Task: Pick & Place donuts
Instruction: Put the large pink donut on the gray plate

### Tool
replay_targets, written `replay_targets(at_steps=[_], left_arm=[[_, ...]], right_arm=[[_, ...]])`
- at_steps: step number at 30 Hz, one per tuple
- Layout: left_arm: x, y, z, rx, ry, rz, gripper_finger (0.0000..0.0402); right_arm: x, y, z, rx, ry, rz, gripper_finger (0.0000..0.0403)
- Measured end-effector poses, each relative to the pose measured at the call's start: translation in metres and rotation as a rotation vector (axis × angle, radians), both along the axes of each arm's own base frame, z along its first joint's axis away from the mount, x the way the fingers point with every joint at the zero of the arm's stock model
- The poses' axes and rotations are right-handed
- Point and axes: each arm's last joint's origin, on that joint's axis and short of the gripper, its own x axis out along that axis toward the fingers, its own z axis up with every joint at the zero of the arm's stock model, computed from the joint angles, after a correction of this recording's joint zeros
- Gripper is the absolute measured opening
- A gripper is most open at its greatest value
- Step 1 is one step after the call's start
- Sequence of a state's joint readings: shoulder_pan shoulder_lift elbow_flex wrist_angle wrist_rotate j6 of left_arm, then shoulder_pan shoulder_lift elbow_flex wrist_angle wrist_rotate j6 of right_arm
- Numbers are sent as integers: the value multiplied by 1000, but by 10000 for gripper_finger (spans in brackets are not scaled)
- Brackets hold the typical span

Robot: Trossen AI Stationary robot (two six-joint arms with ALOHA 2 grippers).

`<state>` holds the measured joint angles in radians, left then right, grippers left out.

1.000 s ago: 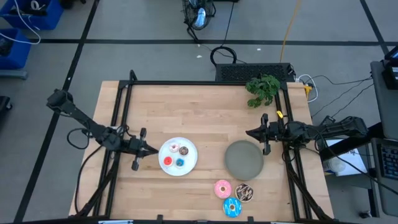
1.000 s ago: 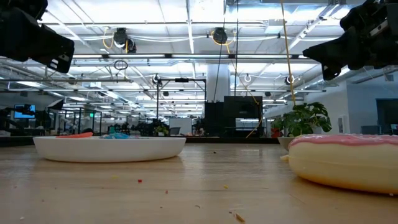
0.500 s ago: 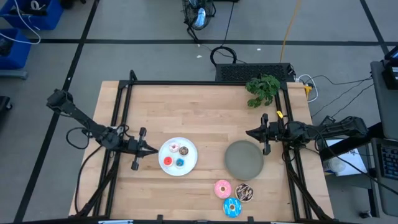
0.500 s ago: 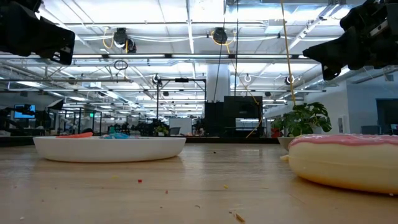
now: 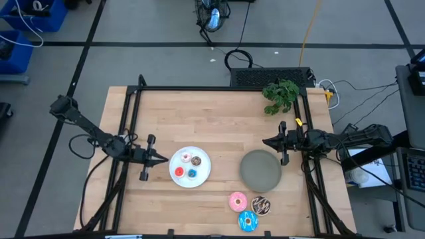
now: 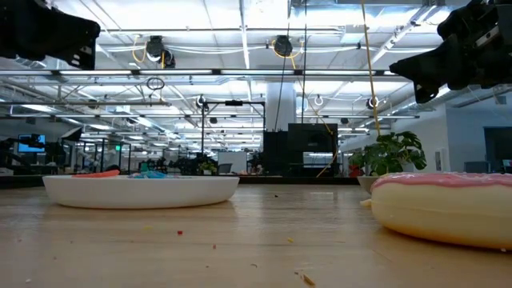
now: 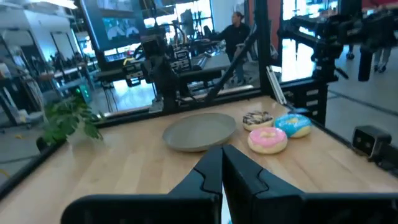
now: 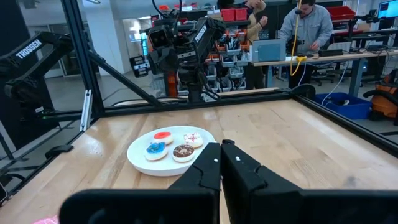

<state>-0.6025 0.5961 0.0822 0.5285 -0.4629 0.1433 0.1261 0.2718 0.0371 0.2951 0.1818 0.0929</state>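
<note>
- The left gripper (image 5: 163,159), fingers pressed together and empty, sits as far from the white plate (image 5: 202,174) as a second ago in the high view, only raised slightly at the table's left side.
- In the low view the left arm (image 6: 50,34) stands higher in the upper left corner than before, more of it cut off by the edge.

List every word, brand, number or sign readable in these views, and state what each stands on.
"TROSSEN": white letters on the dark robot arm segment in the right wrist view.
Lit monitor screens in the room behind the left wrist view: content too blurred to read.
No readable text on the donuts, plates or wooden table.
</note>
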Motion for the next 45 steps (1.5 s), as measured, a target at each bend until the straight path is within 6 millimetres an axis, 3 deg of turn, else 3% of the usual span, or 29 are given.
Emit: replay_targets(at_steps=[21, 35, 45], left_arm=[[0, 0, 0, -143, 21, -3, 17], [0, 4, 13, 123, -122, 121, 17], [0, 4, 9, 139, -91, 129, 17]], right_arm=[[0, 0, 0, 0, 0, 0, 0], [0, 0, 0, 0, 0, 0, 0], [0, 0, 0, 1, -4, 0, 0]])
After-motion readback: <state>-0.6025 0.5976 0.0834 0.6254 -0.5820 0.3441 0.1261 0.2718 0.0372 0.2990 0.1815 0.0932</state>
